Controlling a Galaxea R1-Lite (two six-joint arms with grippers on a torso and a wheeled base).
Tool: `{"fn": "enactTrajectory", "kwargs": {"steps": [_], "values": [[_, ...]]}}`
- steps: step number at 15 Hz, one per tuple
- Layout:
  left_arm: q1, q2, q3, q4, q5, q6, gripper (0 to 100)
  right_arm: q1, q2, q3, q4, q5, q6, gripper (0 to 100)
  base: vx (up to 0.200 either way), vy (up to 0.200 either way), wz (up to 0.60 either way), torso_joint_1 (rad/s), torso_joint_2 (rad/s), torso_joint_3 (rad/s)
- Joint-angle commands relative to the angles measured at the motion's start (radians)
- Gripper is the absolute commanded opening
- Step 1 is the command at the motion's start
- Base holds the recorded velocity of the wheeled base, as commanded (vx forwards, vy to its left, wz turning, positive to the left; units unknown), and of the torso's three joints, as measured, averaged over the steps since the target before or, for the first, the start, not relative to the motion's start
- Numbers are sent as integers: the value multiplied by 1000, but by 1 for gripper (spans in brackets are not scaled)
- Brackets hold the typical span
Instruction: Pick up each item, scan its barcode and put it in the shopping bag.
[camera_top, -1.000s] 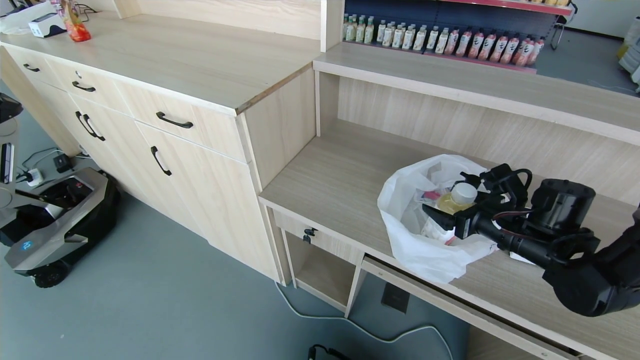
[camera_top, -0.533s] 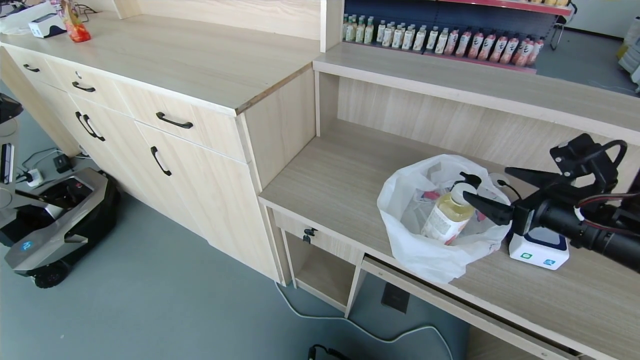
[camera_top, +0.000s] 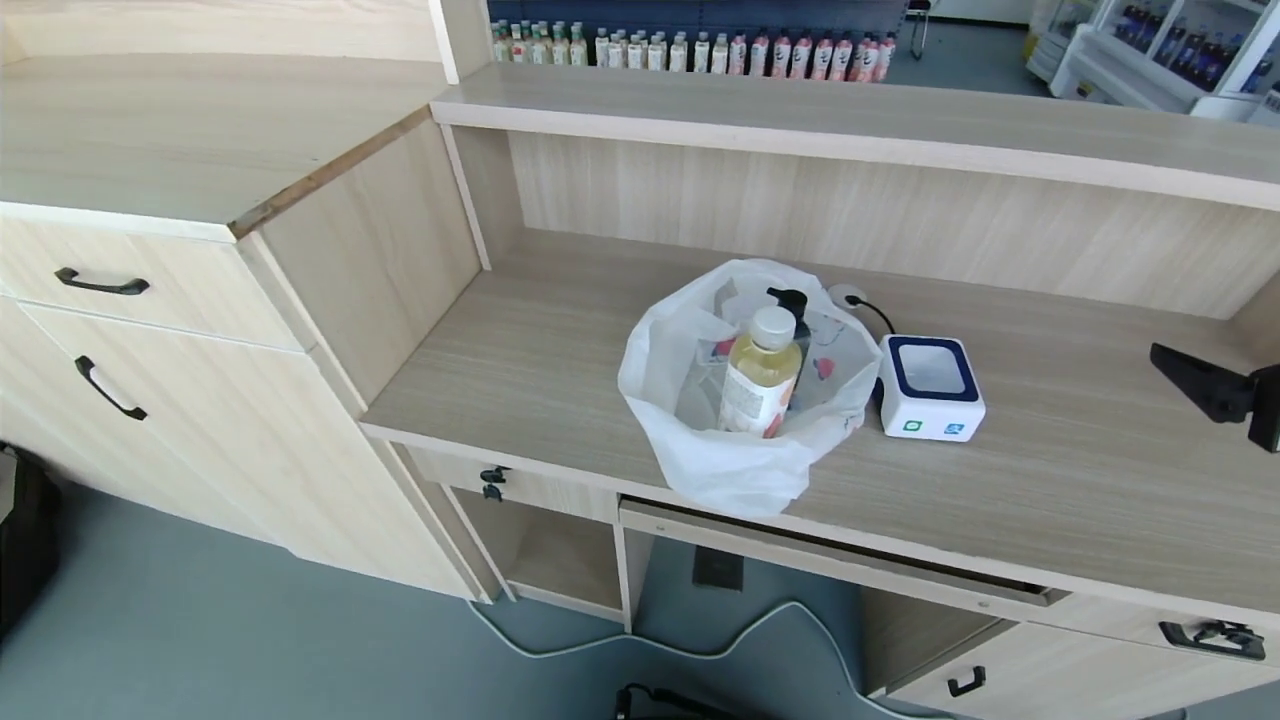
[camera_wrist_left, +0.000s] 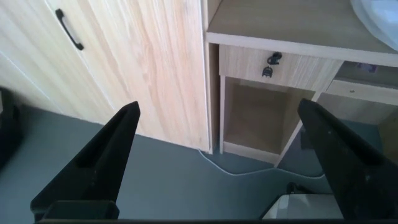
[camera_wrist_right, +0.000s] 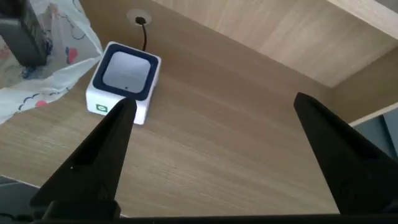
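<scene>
2 btls (camera_top: 760, 375) in bag (camera_top: 730, 470), 1 scanner (camera_top: 930, 388)

Bright, even and soft, lit from above; faint shade under the upper ledge (camera_top: 850, 115), along the back of the bench (camera_top: 1050, 440); pale sheen on the scanner (camera_top: 928, 368) face; dimmer beneath, toward the floor (camera_top: 200, 620).

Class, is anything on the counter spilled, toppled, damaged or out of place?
Nothing stands out. The bottles stand neck-up in the shopping bag, the scanner sits flat beside it, and the counter shows no spill.
</scene>
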Motion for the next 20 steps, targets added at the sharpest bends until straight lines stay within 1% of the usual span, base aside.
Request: {"fn": "enactTrajectory", "kwargs": {"steps": [1, 3, 5, 7, 8, 10, 12, 14, 15, 16, 17, 19, 20], "values": [[0, 0, 0, -1, 1, 0, 100, -3, -54, -11, 11, -16, 6, 100, 0, 0, -600, -315, 530, 212], [0, 0, 0, -1, 1, 0, 100, -5, -73, 1, 14, -47, 8, 100, 0, 0, -600, -325, 554, 224], [0, 0, 0, -1, 1, 0, 100, -5, -96, 64, 4, -68, 57, 100, 0, 0, 0, -322, 530, 200], [0, 0, 0, -1, 1, 0, 100, -3, -126, 107, 4, -88, 140, 100, 0, 0, 0, -134, 217, 88], [0, 0, 0, -1, 1, 0, 100, -5, -148, 135, 4, -102, 154, 100, 0, 0, 0, -61, 90, 36], [0, 0, 0, -1, 1, 0, 100, 3, -258, 261, 5, -119, 149, 100, 0, 0, 0, -16, 30, 9], [0, 0, 0, -1, 1, 0, 100, 3, -317, 330, 11, -109, 163, 100, 0, 0, 0, 0, 0, 0], [0, 0, 0, -1, 1, 0, 100, 4, -355, 411, 14, -109, 282, 100, 0, 0, 0, 0, 0, 0], [0, 0, 0, -1, 1, 0, 100, 4, -366, 458, 11, -116, 299, 100, 0, 0, 0, 0, 0, 0], [0, 0, 0, -1, 1, 0, 100, 12, -412, 535, 7, -116, 299, 100, 0, 0, 0, 0, 0, 0], [0, 0, 0, -1, 1, 0, 100, 41, -484, 586, 11, -120, 304, 100, 0, 0, 0, 0, 0, 0], [0, 0, 0, -1, 1, 0, 100, 80, -636, 586, 171, -168, 307, 100, 0, 0, 0, 0, 0, 0], [0, 0, 0, -1, 1, 0, 100, 87, -680, 586, 215, -182, 307, 100, 0, 0, 0, 0, 0, 0]]}}
